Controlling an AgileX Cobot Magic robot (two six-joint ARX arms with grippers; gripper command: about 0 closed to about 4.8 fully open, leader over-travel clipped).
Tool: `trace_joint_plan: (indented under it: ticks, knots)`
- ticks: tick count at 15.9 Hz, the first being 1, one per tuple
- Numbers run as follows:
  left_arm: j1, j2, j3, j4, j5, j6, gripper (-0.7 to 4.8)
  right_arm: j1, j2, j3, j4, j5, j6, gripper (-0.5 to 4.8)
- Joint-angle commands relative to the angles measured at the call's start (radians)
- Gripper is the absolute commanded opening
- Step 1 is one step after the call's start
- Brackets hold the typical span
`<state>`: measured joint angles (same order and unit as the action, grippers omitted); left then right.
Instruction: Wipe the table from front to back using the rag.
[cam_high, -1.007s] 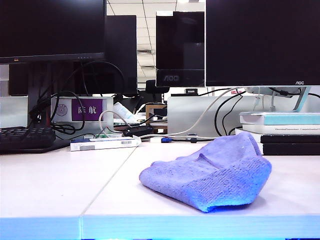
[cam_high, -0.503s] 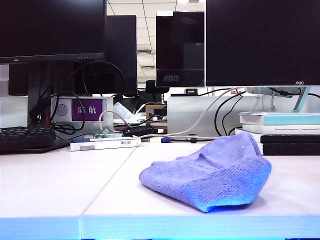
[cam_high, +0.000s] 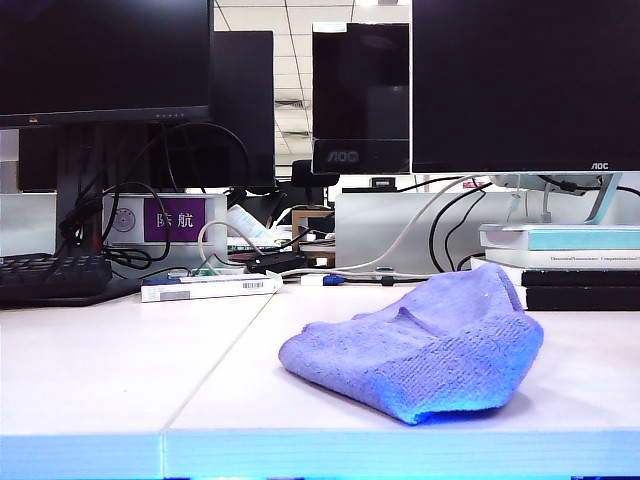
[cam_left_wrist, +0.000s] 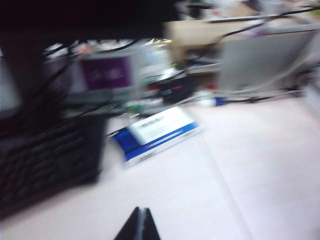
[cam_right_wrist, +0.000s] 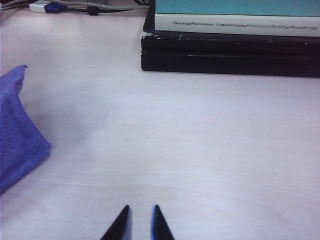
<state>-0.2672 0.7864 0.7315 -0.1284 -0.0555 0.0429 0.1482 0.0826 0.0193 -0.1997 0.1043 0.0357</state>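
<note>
The lavender rag (cam_high: 420, 355) lies crumpled on the pale table (cam_high: 120, 370), right of the seam and near the front edge. No gripper touches it, and neither arm shows in the exterior view. My left gripper (cam_left_wrist: 141, 210) is shut with nothing in it. It hovers over bare table (cam_left_wrist: 240, 165), and its view is blurred. My right gripper (cam_right_wrist: 141, 207) is open by a narrow gap and holds nothing. It is above the table (cam_right_wrist: 200, 140), with the rag's edge (cam_right_wrist: 15, 135) off to one side.
A stack of books (cam_high: 575, 265) stands right of the rag, also in the right wrist view as books (cam_right_wrist: 230, 35). A black keyboard (cam_high: 50, 275), a blue-white box (cam_high: 210, 288), cables and monitors (cam_high: 520, 80) line the back. The left wrist view shows the box (cam_left_wrist: 157, 132) and keyboard (cam_left_wrist: 45, 160).
</note>
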Motion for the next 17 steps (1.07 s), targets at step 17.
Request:
trace_joint_plan:
  ticks: [17]
  knots:
    - [0.175, -0.785, -0.702, -0.065, 0.005, 0.006, -0.05, 0.001, -0.002, -0.003, -0.003, 0.001, 0.001, 0.62]
